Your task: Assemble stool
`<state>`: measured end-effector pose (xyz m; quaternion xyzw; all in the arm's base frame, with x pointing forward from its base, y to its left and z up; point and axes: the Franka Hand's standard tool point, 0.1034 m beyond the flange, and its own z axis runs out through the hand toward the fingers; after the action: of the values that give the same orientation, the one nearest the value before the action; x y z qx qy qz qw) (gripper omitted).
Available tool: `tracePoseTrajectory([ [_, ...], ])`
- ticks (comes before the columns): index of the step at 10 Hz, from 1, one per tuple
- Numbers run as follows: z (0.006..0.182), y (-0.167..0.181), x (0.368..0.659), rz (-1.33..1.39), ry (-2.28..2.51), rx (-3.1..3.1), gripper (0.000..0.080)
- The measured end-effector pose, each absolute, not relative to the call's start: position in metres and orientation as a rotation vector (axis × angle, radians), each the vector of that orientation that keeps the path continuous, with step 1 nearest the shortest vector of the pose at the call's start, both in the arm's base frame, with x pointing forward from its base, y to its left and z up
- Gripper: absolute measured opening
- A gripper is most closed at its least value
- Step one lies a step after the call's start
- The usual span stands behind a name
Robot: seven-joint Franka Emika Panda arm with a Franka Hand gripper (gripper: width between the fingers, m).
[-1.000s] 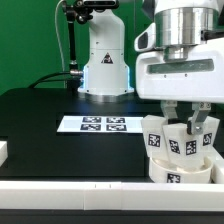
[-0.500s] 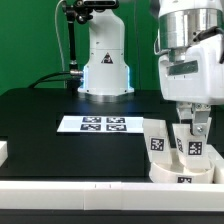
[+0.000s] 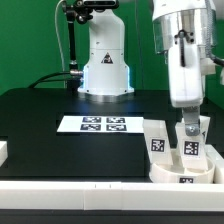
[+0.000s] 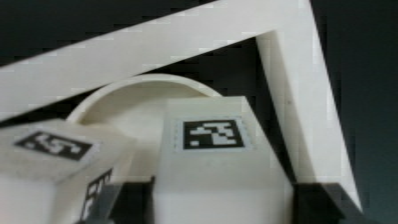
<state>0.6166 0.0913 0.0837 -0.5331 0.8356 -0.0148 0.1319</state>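
You had the seat (image 3: 170, 170) at the near right of the table (image 3: 60, 110), tucked into the corner of the border rails (image 3: 70, 190). Three legs (image 3: 157, 139) stood on it — one left, one at the back right, one held in the gripper (image 3: 190, 128). The marker board (image 3: 97, 124) lay farther back, to the left.

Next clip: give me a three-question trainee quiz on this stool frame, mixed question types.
1. True or false: the marker board lies flat on the black table, apart from the stool parts.
2. Multiple choice: in the exterior view, the end effector is over (A) the marker board, (B) the round seat by the front rail, (C) the robot base.
3. Fill in: the leg standing on the seat, on the exterior view's left of the end effector, shows a black-and-white ____.

Key: 1 true; 2 B; 3 tag.
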Motion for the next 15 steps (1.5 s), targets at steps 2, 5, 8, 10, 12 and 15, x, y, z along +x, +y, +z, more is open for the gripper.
tracePoseTrajectory([
  [2, 0.084, 0.09, 0.616, -0.031, 2.459, -1.498, 0.0337],
  [5, 0.089, 0.091, 0.616, -0.005, 2.401, -1.614, 0.0434],
  [8, 0.11, 0.091, 0.623, -0.011, 2.254, -1.783, 0.0639],
  [10, 0.107, 0.09, 0.622, -0.039, 2.108, -1.961, 0.0649],
  [12, 0.103, 0.093, 0.619, -0.085, 1.848, -2.292, 0.0649],
  [15, 0.109, 0.1, 0.622, -0.107, 1.412, -2.664, 0.0649],
])
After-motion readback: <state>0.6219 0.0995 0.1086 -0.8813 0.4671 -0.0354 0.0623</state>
